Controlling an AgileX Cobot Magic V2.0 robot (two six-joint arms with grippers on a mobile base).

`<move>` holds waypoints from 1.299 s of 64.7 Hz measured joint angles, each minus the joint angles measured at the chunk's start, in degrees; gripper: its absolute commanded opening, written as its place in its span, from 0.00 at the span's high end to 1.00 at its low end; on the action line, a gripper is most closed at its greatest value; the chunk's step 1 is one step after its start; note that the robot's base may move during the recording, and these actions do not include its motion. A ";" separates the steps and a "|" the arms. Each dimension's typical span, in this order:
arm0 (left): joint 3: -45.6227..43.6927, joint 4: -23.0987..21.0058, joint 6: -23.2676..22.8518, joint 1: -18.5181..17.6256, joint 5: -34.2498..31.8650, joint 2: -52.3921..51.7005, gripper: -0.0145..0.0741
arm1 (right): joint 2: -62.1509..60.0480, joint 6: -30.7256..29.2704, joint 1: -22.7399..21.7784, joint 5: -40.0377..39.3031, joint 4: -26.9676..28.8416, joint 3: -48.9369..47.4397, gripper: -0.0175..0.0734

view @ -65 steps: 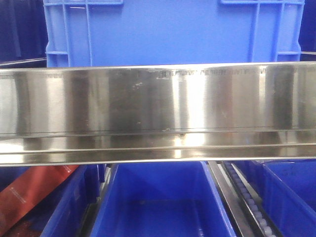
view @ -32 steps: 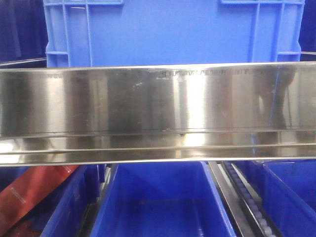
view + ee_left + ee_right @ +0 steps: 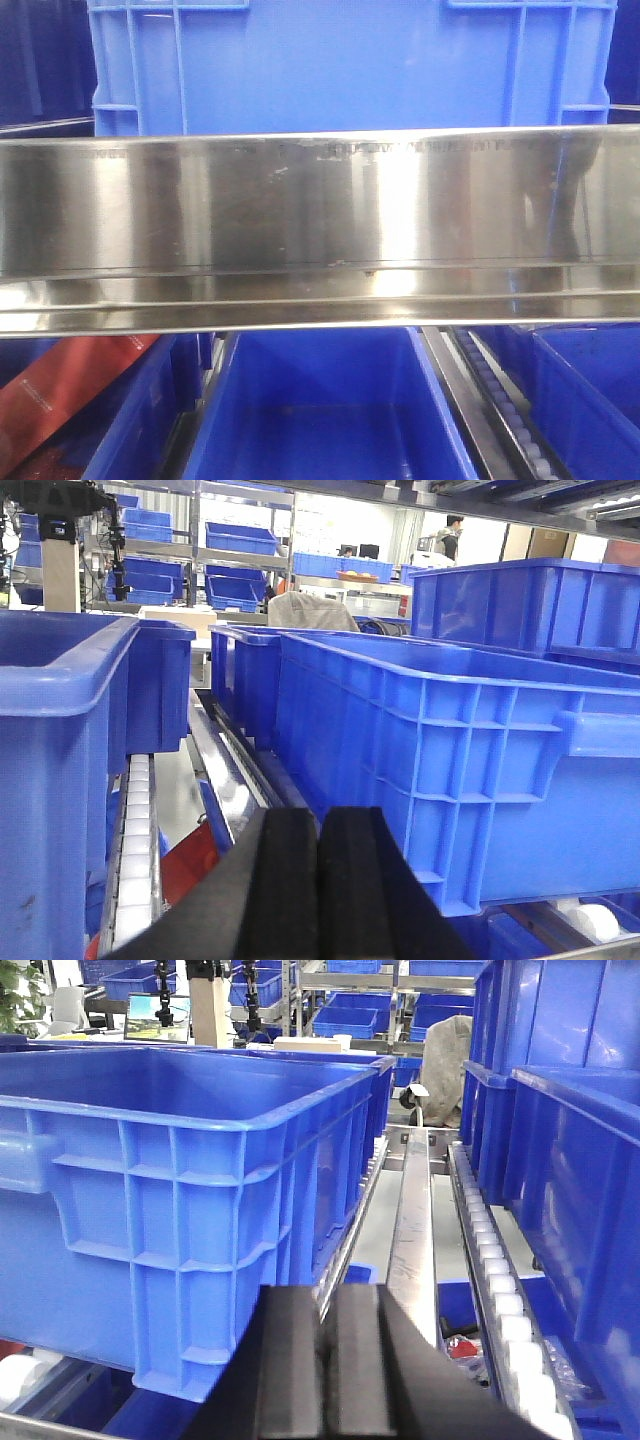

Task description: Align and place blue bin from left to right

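The blue bin [image 3: 340, 70] stands on the upper shelf behind a steel rail, with its flat wall facing me and ribbed corners at the top. Seen from the left wrist, the blue bin [image 3: 460, 760] is just to the right of my left gripper [image 3: 320, 825], whose black pads are pressed together on nothing. From the right wrist, the blue bin [image 3: 180, 1160] is to the left of my right gripper [image 3: 330, 1305], which is also shut and empty. Neither gripper touches the bin. No gripper shows in the front view.
A wide steel rail [image 3: 320, 220] crosses the front view. Below it are open blue bins [image 3: 320, 420] and a red packet [image 3: 60, 390]. Roller tracks [image 3: 135, 860] [image 3: 500, 1300] run alongside. Another bin [image 3: 60, 780] stands left, more bins [image 3: 580, 1180] right.
A dark reflection has appeared at the right end of the steel rail. The bin has not moved.
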 measured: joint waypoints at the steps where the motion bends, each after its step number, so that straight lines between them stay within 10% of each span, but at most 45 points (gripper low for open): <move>1: 0.00 0.00 0.00 0.00 0.00 0.00 0.96 | 0.00 0.00 0.00 0.00 0.00 0.00 0.99; 45: 19.54 2.33 0.00 15.56 -14.30 -4.49 0.96 | 0.00 0.00 0.00 -0.09 0.00 0.00 0.99; 84: 23.41 2.33 0.00 16.21 -15.14 -4.53 0.96 | 0.00 0.00 0.00 -0.29 0.00 0.00 0.99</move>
